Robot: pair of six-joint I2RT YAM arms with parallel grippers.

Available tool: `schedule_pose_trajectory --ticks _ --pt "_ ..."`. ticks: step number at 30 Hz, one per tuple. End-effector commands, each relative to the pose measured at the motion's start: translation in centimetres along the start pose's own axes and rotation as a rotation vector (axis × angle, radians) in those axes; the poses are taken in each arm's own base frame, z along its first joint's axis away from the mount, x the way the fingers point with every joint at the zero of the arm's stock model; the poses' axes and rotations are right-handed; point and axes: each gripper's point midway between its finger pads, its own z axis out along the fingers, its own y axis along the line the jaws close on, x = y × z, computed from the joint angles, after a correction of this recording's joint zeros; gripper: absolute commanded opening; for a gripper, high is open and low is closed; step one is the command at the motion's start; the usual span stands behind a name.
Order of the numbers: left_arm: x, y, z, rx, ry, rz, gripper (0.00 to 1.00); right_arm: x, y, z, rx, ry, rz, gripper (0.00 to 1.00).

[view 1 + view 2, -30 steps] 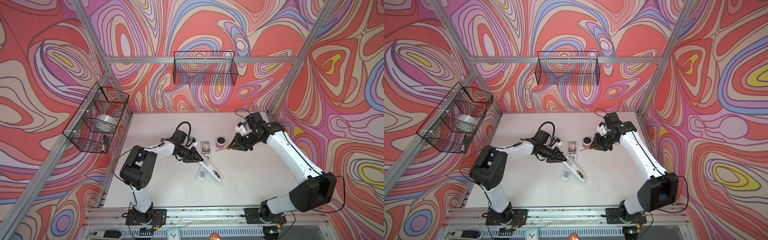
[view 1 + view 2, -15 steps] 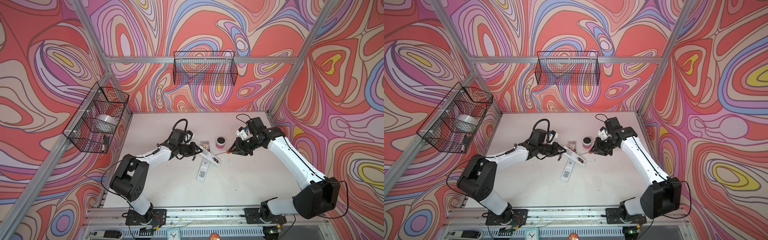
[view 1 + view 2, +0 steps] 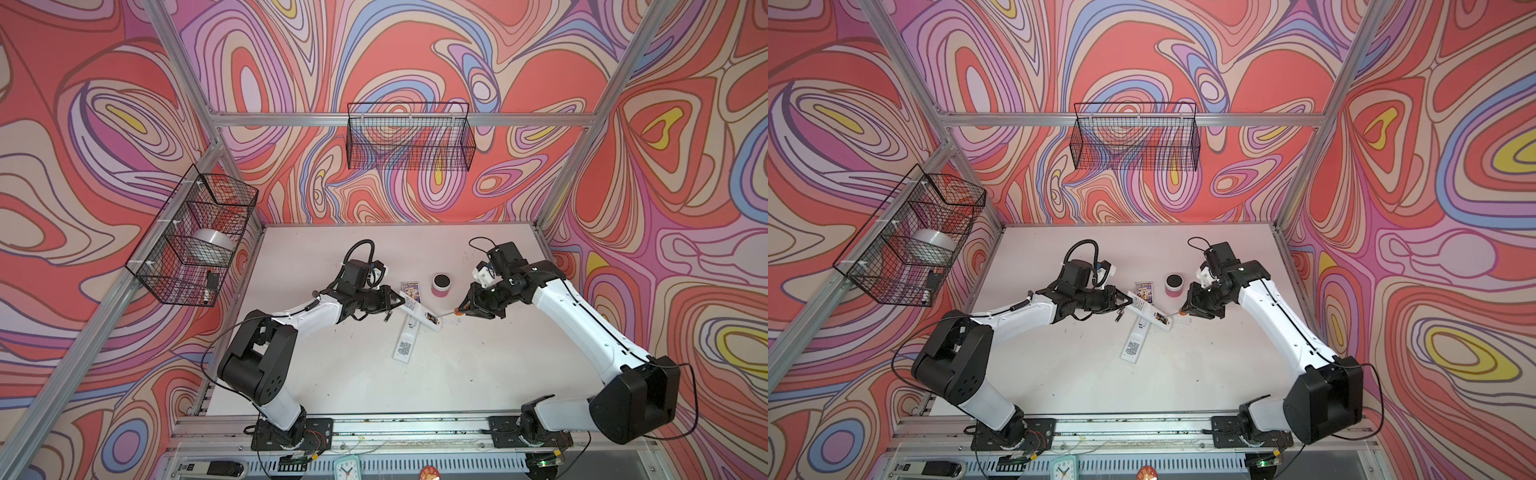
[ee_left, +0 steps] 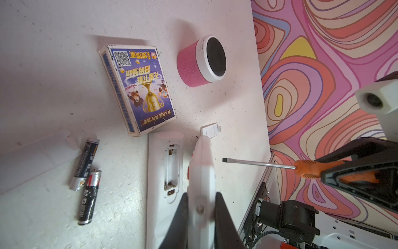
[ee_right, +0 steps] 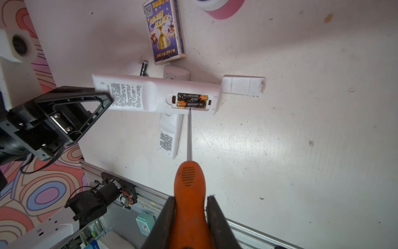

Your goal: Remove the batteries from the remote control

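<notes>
Gripping one end of a white remote control (image 5: 155, 94) in the left pincer (image 4: 201, 200), jaws narrow against its sides, crossing over a second remote (image 4: 163, 172) that lies flat on the surface (image 3: 332, 374) (its battery bay bare). Holding an orange screwdriver (image 5: 189, 183) by the handle in the right pincer (image 5: 191, 199), blade tip just beside the held remote's open bay; cannot tell whether touching. Sitting in that bay, side by side: two batteries (image 5: 192, 100). Lying loose on the surface near a card box (image 4: 137, 86): two more batteries (image 4: 88, 196), touching each other. Resting just past the held remote's end: a white cover (image 5: 242, 86). Standing apart: a pink speaker (image 4: 200, 60).
</notes>
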Motion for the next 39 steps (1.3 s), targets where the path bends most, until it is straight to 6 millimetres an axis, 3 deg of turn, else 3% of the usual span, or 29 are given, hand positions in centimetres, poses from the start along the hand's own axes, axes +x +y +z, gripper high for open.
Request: schedule_pose_trajectory --ticks 1,11,39 --pt "0.1 -0.1 -0.2 -0.012 0.004 0.030 0.00 -0.3 -1.3 -1.0 0.097 -0.039 -0.010 0.07" --pt "0.2 -0.2 0.0 0.001 0.016 0.021 0.00 -0.1 0.2 1.1 -0.023 0.010 -0.039 0.07" --pt "0.5 0.0 0.6 0.008 0.051 0.019 0.00 -0.4 -2.0 3.8 0.044 0.030 -0.050 0.07"
